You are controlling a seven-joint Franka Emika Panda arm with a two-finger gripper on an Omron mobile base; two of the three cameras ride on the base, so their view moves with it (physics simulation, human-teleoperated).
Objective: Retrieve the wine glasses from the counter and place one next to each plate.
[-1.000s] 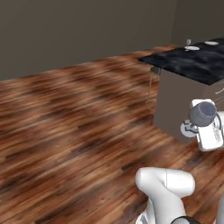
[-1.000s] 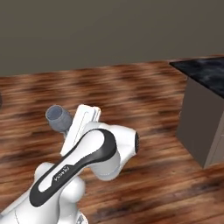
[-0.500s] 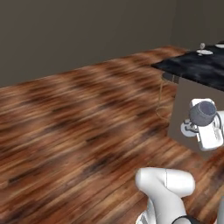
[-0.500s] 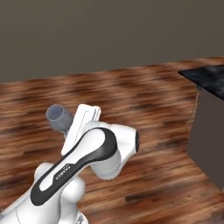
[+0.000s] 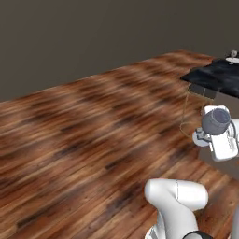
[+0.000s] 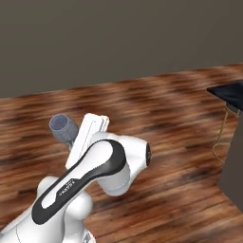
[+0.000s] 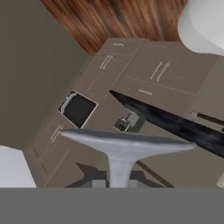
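Observation:
My gripper (image 5: 211, 133) is shut on the stem of a wine glass (image 5: 215, 120), a clear greyish one held high over the wooden floor. In the right base view the glass's bowl (image 6: 64, 127) sticks out left of the gripper (image 6: 74, 140). In the hand view the glass's round foot (image 7: 127, 141) and stem rise right above the gripper (image 7: 117, 183). Beyond it lies the counter (image 7: 175, 124), black marble over brown cabinet doors with silver handles. On the black island at the far right sits a small pale round thing, perhaps a plate (image 5: 232, 59), too small to tell.
The black marble island (image 5: 214, 77) stands at the right edge, with a gold-legged stool (image 5: 188, 116) at its far left side; both also show in the right base view, the island (image 6: 230, 92) and the stool (image 6: 223, 135). Open wooden floor (image 5: 84, 140) spreads left and ahead, ending at a dark wall.
The whole picture has shifted: the island has slid toward the right edge in both base views, so the base has moved. The glass stays in my shut gripper.

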